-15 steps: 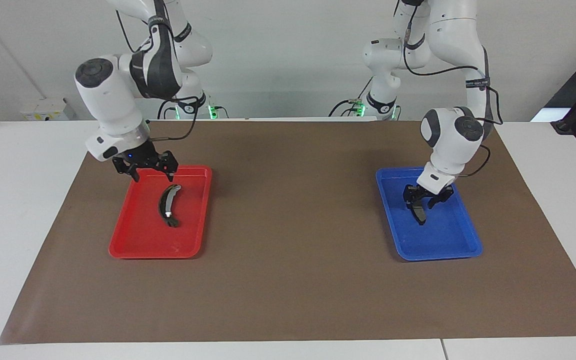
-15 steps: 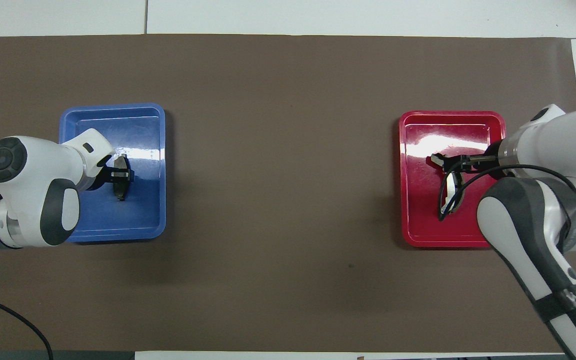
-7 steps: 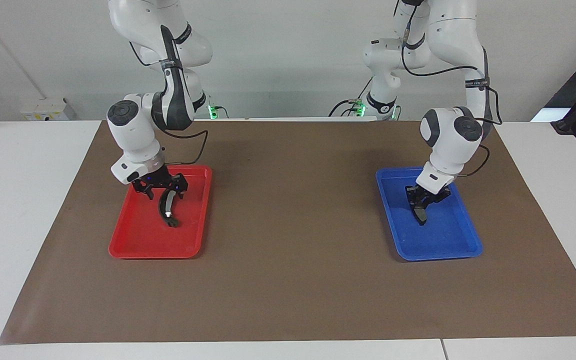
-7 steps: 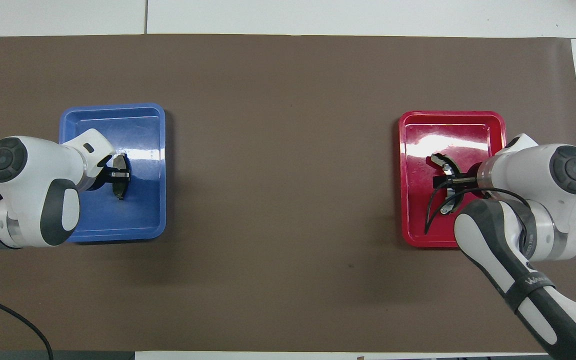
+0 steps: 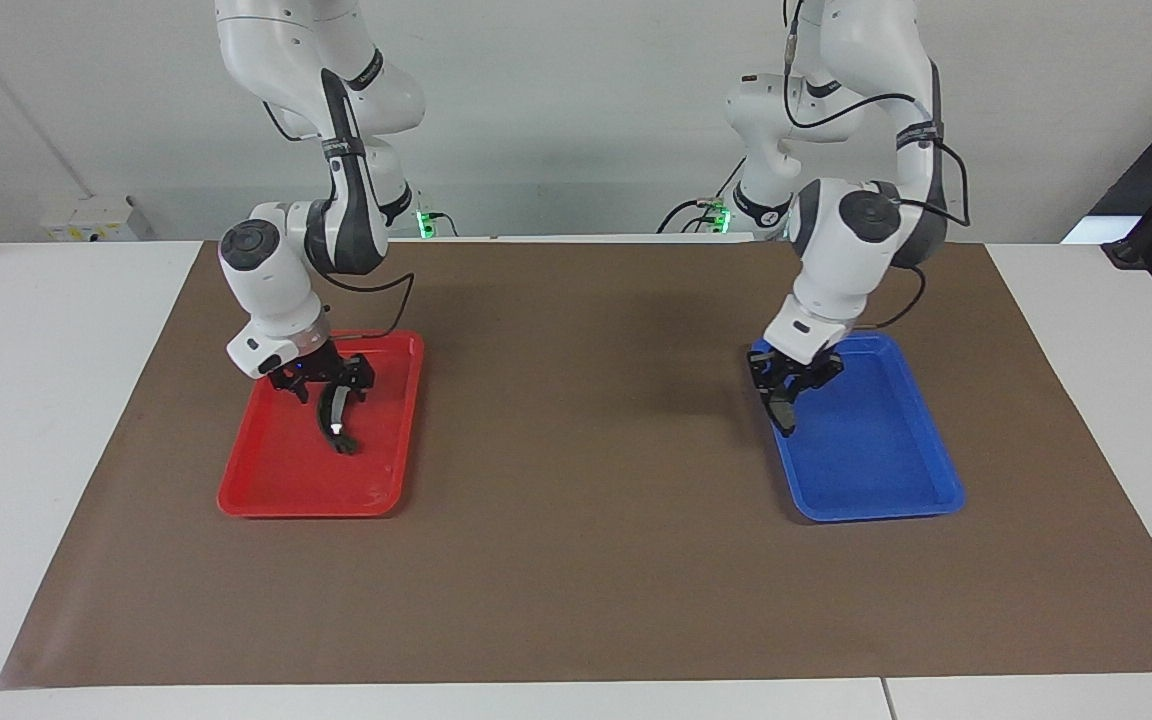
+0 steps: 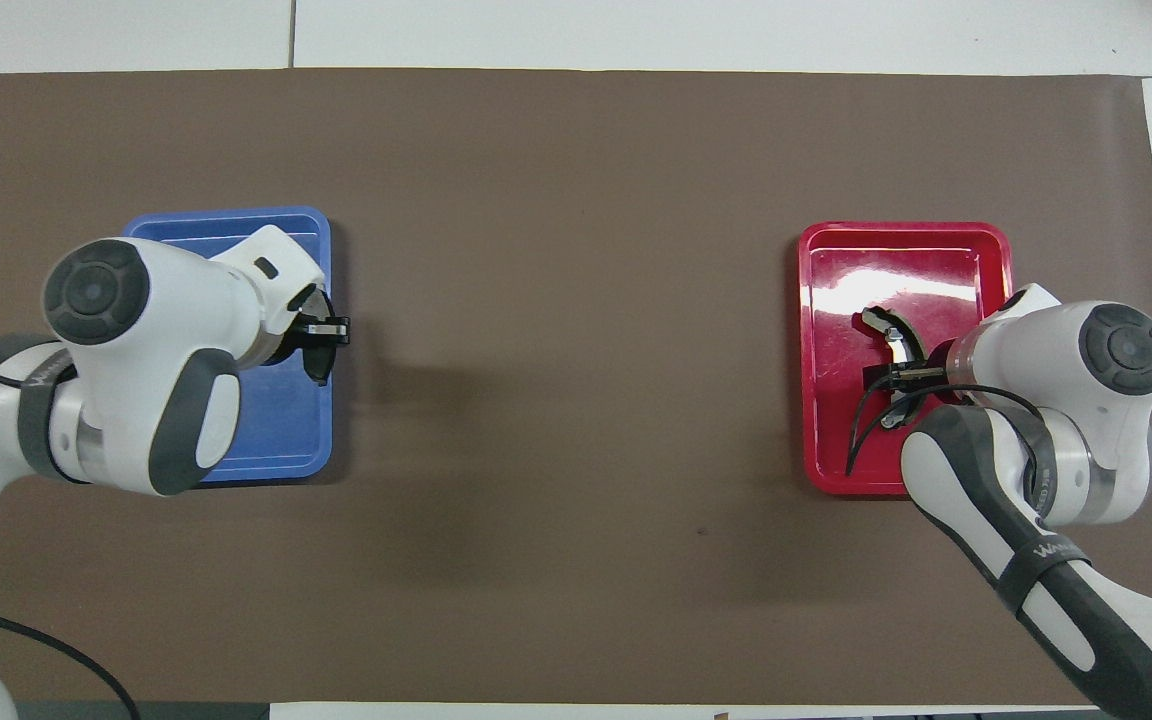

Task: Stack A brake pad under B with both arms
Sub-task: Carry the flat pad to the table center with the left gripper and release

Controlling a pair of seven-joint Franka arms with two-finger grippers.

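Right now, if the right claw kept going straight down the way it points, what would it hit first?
The long pad. The right claw points down at that pad's middle in the red tray, and seems to be at it already, though contact is hard to judge. Under the pad comes the tray floor.

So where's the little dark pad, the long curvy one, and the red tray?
A brake pad [image 5: 783,412]: facing view, its lower tip hanging from the left gripper.
B [image 5: 333,415]: facing view, middle of its dark curve.
red tray [image 5: 281,495]: facing view, bare floor near its rim.
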